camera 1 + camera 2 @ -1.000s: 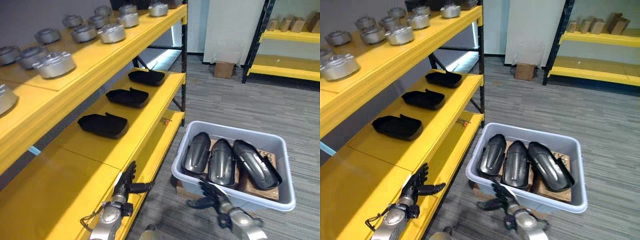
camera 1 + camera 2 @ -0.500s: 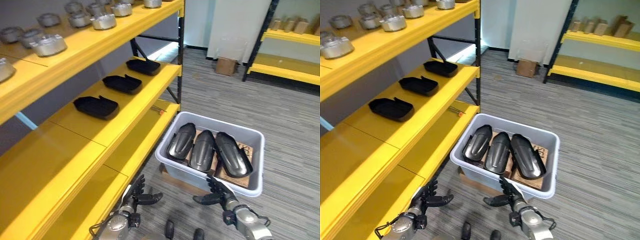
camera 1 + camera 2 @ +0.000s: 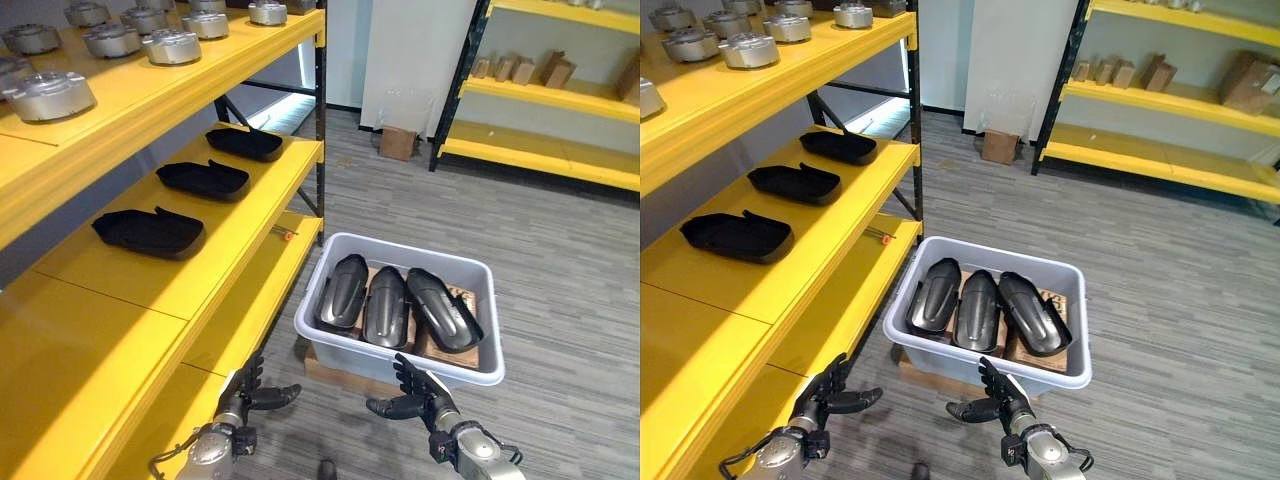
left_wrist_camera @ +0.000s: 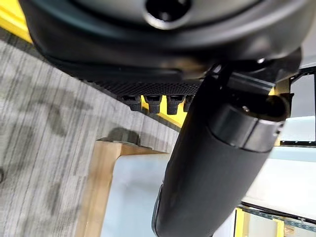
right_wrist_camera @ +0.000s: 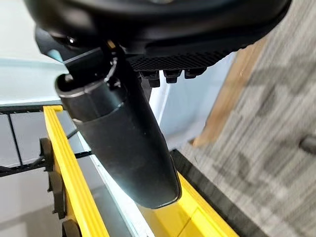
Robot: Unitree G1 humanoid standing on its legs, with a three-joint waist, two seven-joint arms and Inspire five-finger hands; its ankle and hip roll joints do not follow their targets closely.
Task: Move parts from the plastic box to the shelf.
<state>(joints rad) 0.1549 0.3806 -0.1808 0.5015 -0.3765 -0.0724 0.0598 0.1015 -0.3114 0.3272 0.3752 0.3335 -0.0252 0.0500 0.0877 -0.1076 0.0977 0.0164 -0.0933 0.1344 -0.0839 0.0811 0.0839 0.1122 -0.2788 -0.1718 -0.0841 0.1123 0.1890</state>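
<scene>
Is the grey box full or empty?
Not empty. The plastic box holds three dark curved parts lying side by side, covering most of its bottom. Both hands hover outside it, holding nothing.

Glossy dark parts [image 3: 388, 305] (plastic-looking) in a matt plastic box [image 3: 398, 362].

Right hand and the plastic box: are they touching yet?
Apart. In the right eye view the right hand hangs open in front of the plastic box, with floor showing around its spread fingers. Nothing is held.
</scene>
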